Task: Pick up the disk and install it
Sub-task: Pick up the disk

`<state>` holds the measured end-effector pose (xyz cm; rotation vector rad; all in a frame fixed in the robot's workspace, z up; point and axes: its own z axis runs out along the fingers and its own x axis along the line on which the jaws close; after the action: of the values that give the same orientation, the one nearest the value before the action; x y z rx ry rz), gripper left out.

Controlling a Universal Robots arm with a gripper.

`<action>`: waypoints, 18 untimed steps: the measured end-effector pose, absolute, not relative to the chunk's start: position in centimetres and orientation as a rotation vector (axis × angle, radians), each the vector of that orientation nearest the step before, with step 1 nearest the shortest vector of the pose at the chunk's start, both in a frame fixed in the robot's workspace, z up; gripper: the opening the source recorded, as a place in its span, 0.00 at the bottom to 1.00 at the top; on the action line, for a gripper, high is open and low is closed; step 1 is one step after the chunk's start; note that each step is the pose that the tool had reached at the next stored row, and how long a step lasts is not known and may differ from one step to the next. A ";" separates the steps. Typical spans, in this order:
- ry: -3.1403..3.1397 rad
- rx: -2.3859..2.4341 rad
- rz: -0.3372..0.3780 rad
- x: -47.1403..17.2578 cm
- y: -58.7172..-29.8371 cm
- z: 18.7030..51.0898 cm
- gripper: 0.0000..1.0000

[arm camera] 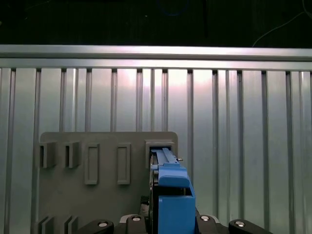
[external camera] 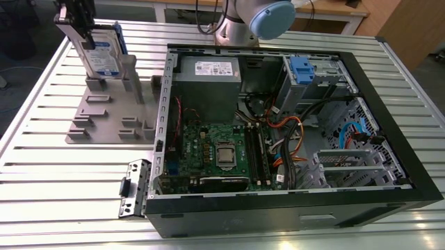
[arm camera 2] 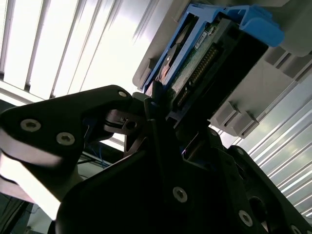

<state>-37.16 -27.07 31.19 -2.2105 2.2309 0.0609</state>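
The disk point(external camera: 104, 52) stands upright on edge at the far corner of the grey holder plate point(external camera: 104, 122), on the exterior view's left. It shows its white-and-blue label and a blue side rail. My gripper point(external camera: 75, 23) comes down from above and is shut on the disk's upper end. The disk's lower edge sits between the holder's posts; I cannot tell whether it still rests in the slot. In the second wrist view the black fingers point(arm camera 2: 146, 117) clamp the disk point(arm camera 2: 204, 63). In the first wrist view the blue-railed disk point(arm camera: 170, 192) stands above the holder plate point(arm camera: 97, 195).
An open computer case point(external camera: 389, 130) lies on the slatted metal table point(external camera: 41, 172), on the exterior view's right. Inside are a grey box with a white sticker point(external camera: 206, 78), a green board point(external camera: 215, 151), cables, and a grey metal cage with a blue tab point(external camera: 300, 67). A loose bracket point(external camera: 133, 187) lies beside the case.
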 end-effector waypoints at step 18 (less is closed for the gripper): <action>2.231 -2.211 0.061 -37.2 -27.1 32.6 0.36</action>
<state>-37.16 -27.08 32.57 -2.2105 2.2308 0.0609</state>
